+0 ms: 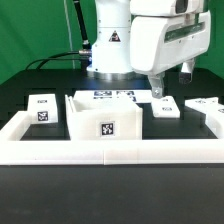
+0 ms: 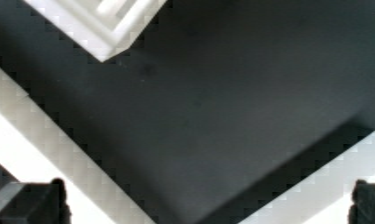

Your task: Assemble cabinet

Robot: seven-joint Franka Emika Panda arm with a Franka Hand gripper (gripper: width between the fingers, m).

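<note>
The white box-shaped cabinet body (image 1: 105,118) stands on the black table near the front rail, with a square tag on its near face. Small white tagged panels lie around it: one at the exterior view's left (image 1: 42,106), one right of the body (image 1: 160,105), one at the far right (image 1: 205,105). My gripper (image 1: 171,80) hangs above the bare table right of the body, apart from it. In the wrist view the gripper (image 2: 202,205) is open and empty, with dark fingertips (image 2: 33,203) at both edges over bare black table. A white part's corner (image 2: 106,25) shows beyond it.
The low white rail frame (image 1: 110,152) borders the table's front and sides. The marker board (image 1: 112,96) lies flat behind the cabinet body, before the robot base (image 1: 108,50). In the wrist view, white bands (image 2: 24,125) run diagonally on both sides of the black surface.
</note>
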